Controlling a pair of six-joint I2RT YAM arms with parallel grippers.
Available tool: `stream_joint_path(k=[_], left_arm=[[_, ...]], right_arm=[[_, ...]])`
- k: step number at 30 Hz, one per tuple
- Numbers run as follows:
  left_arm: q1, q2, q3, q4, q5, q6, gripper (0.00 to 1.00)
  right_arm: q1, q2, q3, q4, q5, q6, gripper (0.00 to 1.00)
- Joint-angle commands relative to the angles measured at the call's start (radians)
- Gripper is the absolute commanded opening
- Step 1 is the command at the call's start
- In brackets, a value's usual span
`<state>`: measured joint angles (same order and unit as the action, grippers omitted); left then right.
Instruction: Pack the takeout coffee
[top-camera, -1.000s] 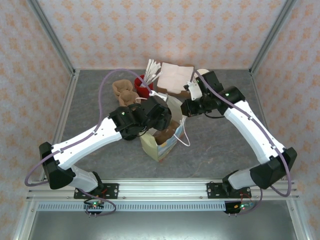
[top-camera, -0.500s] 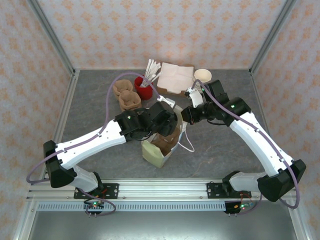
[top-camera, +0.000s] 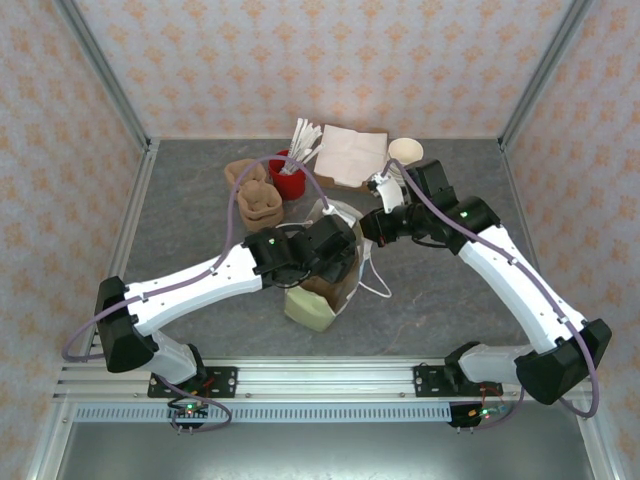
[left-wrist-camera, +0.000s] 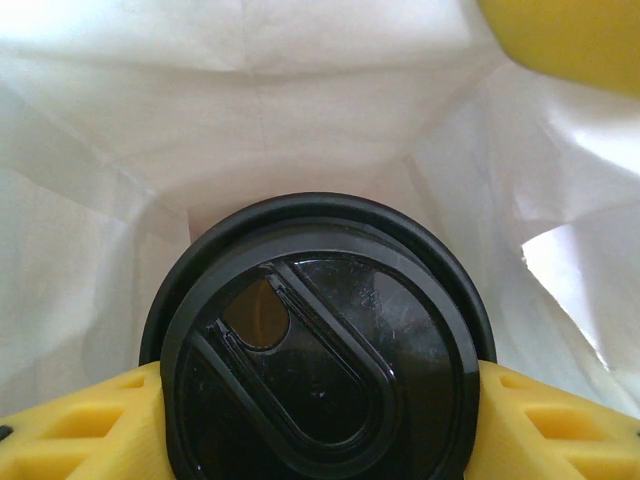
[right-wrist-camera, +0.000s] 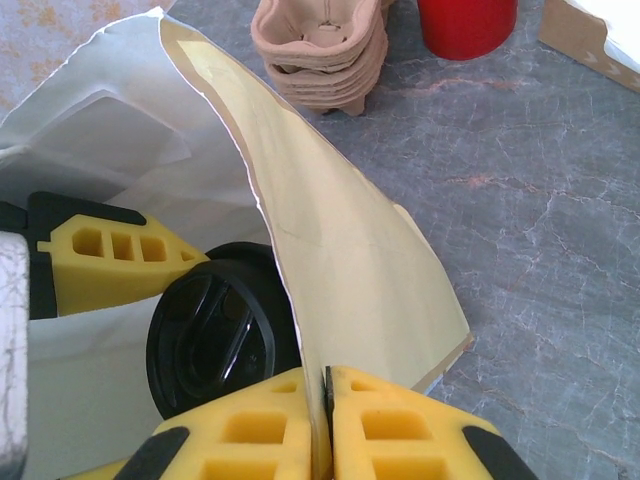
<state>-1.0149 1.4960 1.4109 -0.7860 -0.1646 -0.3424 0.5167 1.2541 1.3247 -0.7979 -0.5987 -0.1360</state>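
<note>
The takeout coffee (left-wrist-camera: 320, 345) shows its round black lid, held between the yellow fingers (left-wrist-camera: 80, 430) of my left gripper (left-wrist-camera: 320, 410), inside the white-lined paper bag (left-wrist-camera: 250, 120). In the top view my left gripper (top-camera: 335, 257) reaches into the mouth of the pale yellow bag (top-camera: 312, 308) at the table's middle. My right gripper (right-wrist-camera: 325, 390) is shut on the bag's upper wall (right-wrist-camera: 340, 250), pinching the paper flat. In the right wrist view the lid (right-wrist-camera: 215, 340) sits just left of that wall. My right gripper (top-camera: 372, 226) is at the bag's far right rim.
A stack of brown pulp cup carriers (top-camera: 255, 192) and a red cup of stirrers (top-camera: 288, 178) stand behind the bag. Napkins on a brown box (top-camera: 350, 155) and a stack of cream cups (top-camera: 405, 152) lie at the back. Bag handles (top-camera: 375, 285) trail to the right.
My left gripper has moved right and down into the bag with the coffee. My right gripper has barely moved, keeping hold of the bag's rim.
</note>
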Motion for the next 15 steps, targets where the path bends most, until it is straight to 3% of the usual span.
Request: stream_joint_path(k=[1,15], left_arm=[[-0.005,0.022,-0.022,0.032,-0.053,0.000,0.58],[0.029,0.048,-0.051,0.114,-0.046,0.052,0.58]], right_arm=[[0.008,-0.025,-0.014,0.043,-0.002,-0.019,0.11],[0.026,-0.059,-0.033,0.049,0.066,-0.014,0.11]])
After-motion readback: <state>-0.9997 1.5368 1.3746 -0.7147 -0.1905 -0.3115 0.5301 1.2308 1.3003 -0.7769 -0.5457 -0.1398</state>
